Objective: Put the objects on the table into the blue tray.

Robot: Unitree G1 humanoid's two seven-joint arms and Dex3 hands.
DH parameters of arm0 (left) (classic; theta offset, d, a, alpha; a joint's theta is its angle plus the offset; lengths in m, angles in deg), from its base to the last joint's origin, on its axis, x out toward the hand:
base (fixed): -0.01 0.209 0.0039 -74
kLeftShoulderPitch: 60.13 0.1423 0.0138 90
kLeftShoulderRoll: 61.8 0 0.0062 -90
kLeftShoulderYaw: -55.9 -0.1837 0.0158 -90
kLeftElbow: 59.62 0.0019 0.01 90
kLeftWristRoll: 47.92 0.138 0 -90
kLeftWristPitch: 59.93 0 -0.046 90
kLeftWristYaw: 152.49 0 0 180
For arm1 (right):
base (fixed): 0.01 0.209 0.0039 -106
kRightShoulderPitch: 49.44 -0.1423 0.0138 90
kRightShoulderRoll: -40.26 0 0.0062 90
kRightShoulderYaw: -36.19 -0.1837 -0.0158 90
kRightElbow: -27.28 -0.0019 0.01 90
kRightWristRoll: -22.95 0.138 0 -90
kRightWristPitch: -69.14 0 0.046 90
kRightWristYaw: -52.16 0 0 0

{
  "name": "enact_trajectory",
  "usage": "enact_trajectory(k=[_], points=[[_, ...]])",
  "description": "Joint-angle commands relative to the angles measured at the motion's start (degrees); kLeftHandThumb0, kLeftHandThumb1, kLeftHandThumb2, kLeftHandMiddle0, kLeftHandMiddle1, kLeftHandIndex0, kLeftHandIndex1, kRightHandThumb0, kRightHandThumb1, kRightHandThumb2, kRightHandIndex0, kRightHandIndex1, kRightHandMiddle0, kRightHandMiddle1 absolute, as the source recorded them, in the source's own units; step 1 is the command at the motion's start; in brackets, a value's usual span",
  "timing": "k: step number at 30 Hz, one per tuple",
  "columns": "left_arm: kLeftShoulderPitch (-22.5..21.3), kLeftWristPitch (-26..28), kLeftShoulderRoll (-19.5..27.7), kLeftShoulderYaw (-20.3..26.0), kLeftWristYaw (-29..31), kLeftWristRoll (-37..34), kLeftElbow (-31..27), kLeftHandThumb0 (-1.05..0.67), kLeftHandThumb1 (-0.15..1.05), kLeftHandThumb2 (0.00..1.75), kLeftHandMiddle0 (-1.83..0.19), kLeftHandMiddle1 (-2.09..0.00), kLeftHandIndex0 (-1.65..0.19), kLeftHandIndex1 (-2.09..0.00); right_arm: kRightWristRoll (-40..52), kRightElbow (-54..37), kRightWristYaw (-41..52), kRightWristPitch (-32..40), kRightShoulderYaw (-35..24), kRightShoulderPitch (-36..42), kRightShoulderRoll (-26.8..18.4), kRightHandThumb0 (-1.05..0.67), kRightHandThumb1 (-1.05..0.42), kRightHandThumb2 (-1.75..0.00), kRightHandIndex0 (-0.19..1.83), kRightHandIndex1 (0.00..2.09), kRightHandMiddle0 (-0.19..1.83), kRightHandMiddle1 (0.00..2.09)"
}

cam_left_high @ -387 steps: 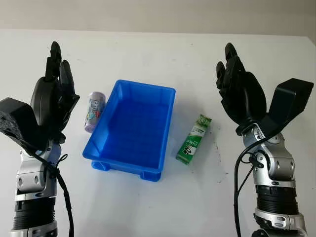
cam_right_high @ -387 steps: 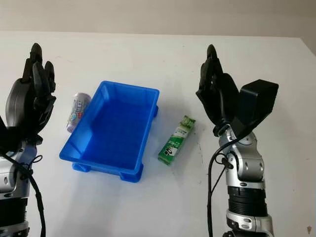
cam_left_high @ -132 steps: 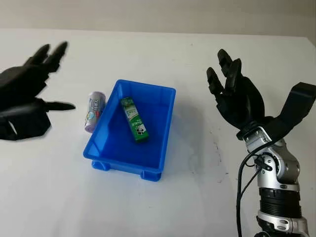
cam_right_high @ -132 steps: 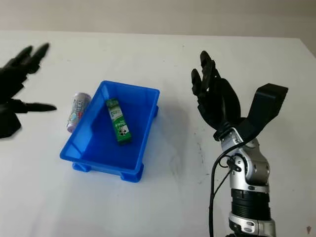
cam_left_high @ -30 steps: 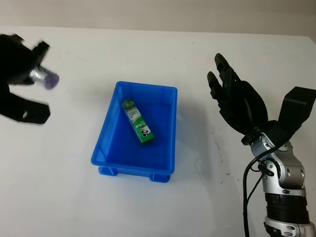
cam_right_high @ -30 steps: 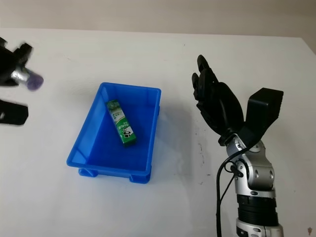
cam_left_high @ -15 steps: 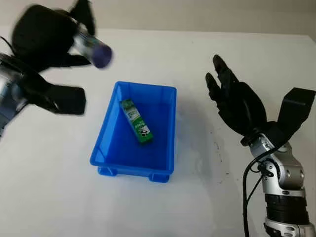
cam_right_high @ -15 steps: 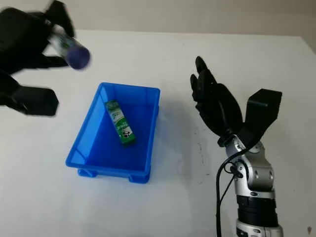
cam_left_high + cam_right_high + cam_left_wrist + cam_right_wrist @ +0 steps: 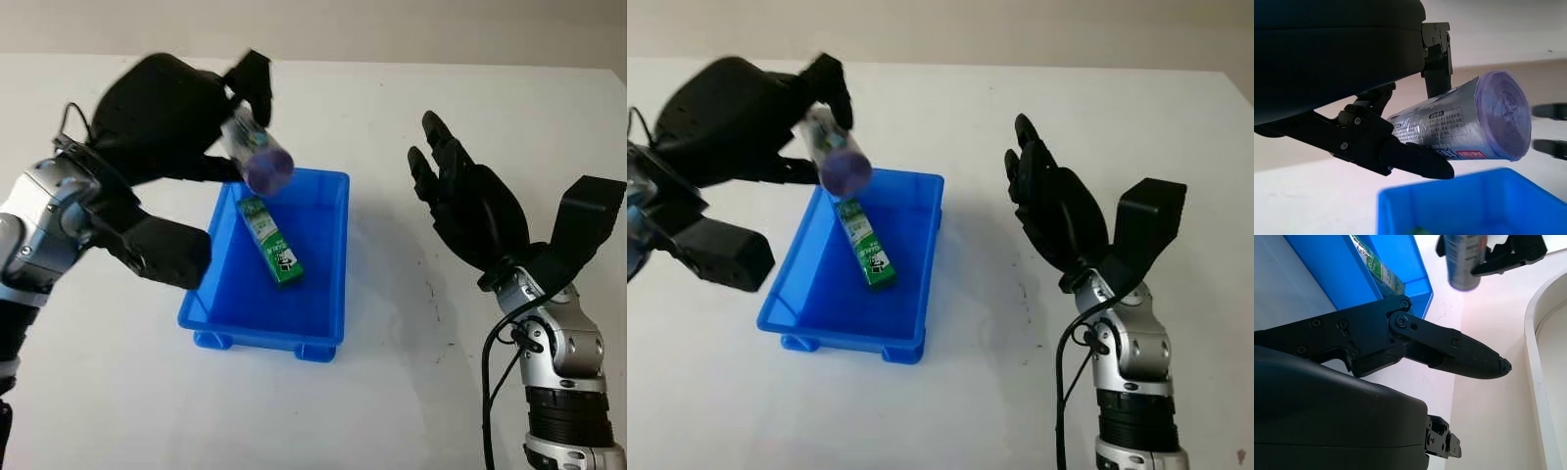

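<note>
Gripping the can (image 9: 253,152), left hand (image 9: 171,117) hangs over the tray's (image 9: 328,257) far-left corner, can axis tilting down-right toward the carton (image 9: 271,240) (right hand (image 9: 470,211) open, idle right of tray).

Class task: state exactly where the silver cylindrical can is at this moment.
In the left eye view, the silver can is off the table, tilted in the left hand, above the far left corner of the blue tray, over the green carton.

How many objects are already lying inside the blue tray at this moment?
1: the green carton lies inside the blue tray. The silver can is held by the left hand above the tray's far edge.
</note>
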Motion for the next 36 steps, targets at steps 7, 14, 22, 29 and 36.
enact_trajectory(k=[7,14,22,29,36], points=[[-0.26,-4.63,-2.49,-1.08,2.08,1.87,0.37,-0.35,1.05,0.17,-0.86,-2.09,-0.55,-2.09,0.34,-1.8,-0.57,0.6,0.19,0.38,-0.1,-0.78,-1.05,-0.77,-0.19,0.0,-0.19,0.0],[-0.69,-8.06,-3.25,-1.92,9.64,-2.28,2.91,-0.43,1.05,0.12,-0.56,-2.09,-0.4,-2.09,0.39,-2.08,-0.58,0.71,-0.01,0.53,-0.25,-0.77,-1.05,-0.76,-0.19,0.0,-0.19,0.0],[-1.68,-5.54,-1.28,-1.81,24.32,-6.22,1.09,-0.7,1.05,0.26,-0.19,-0.19,-0.02,-0.58,0.37,-1.61,-0.66,0.43,0.07,0.42,-0.05,-0.77,-1.05,-0.76,-0.19,0.0,-0.19,0.0],[-1.62,-2.92,-1.55,-0.96,27.54,-7.96,-0.42,-0.69,1.05,0.26,-0.07,-0.04,-0.06,-0.29,0.18,-1.05,-0.54,0.27,0.14,0.01,-0.09,-0.78,-1.05,-0.76,-0.19,0.0,-0.19,0.0],[-1.44,0.24,-2.47,0.5,28.78,-11.84,-1.49,-0.7,1.05,0.26,0.0,-0.03,-0.06,-0.17,0.26,-0.4,-0.44,-0.08,0.13,-0.15,0.1,-0.77,-1.05,-0.77,-0.19,0.0,-0.19,0.0]])
